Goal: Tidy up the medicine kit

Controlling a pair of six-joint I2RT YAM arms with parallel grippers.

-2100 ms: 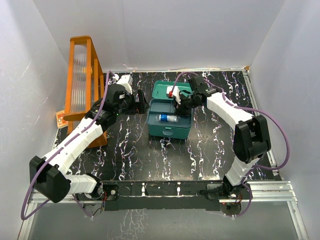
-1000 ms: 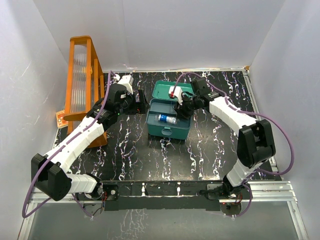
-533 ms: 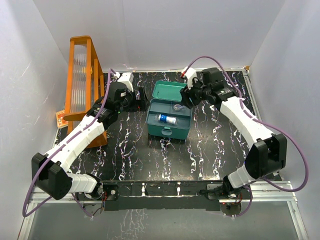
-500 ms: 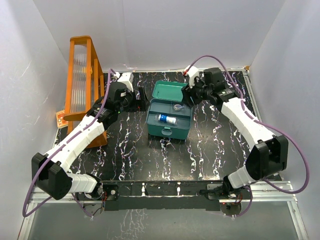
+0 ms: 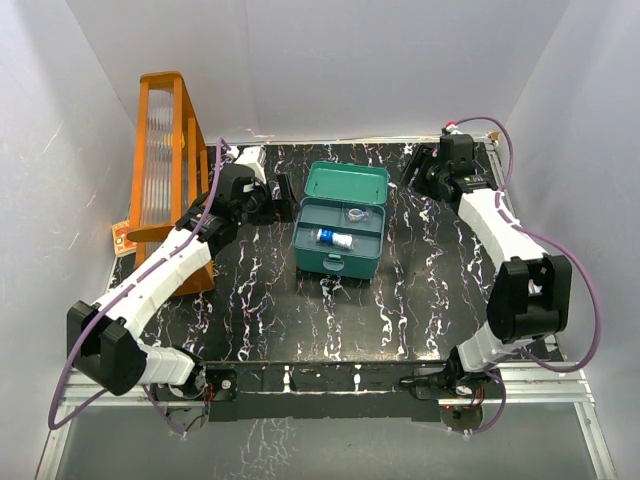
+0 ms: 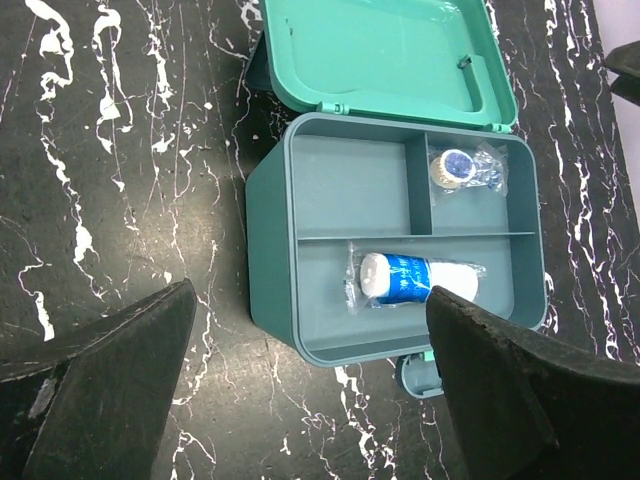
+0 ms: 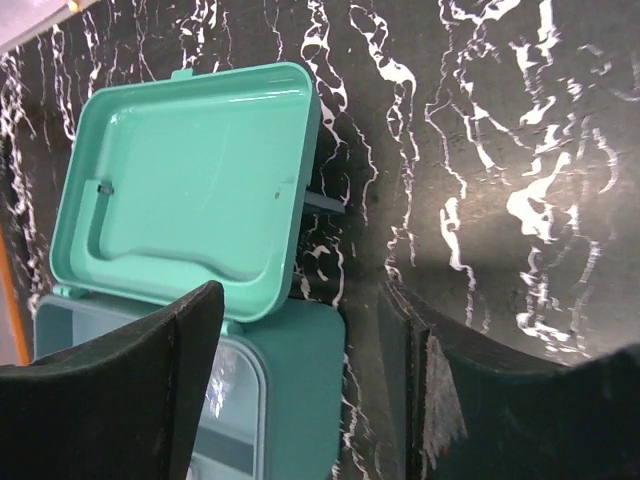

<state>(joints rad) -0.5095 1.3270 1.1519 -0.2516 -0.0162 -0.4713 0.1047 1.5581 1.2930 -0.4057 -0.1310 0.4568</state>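
The medicine kit [image 5: 338,250] is a teal box standing open mid-table, its lid [image 5: 347,183] tilted back. Its divided inside holds a wrapped blue-and-white roll [image 6: 405,277] in the long front compartment and a small wrapped round item [image 6: 457,167] in the back right one. My left gripper [image 5: 283,195] hovers open just left of the kit; the left wrist view looks down between the left gripper [image 6: 310,400] fingers at the box. My right gripper [image 5: 415,172] is open and empty at the back right, apart from the lid [image 7: 190,190]; in its own view the right gripper [image 7: 300,400] frames the kit's corner [image 7: 305,370].
A tall orange rack [image 5: 165,170] stands at the back left beside the left arm. A small orange card [image 5: 122,238] lies by its foot. White walls close in the black marbled table [image 5: 300,310] on three sides.
The right gripper let go of a small wrapped item into the kit's back right compartment, opened and drew back to the far right. The left arm stayed put, its jaws a little wider.
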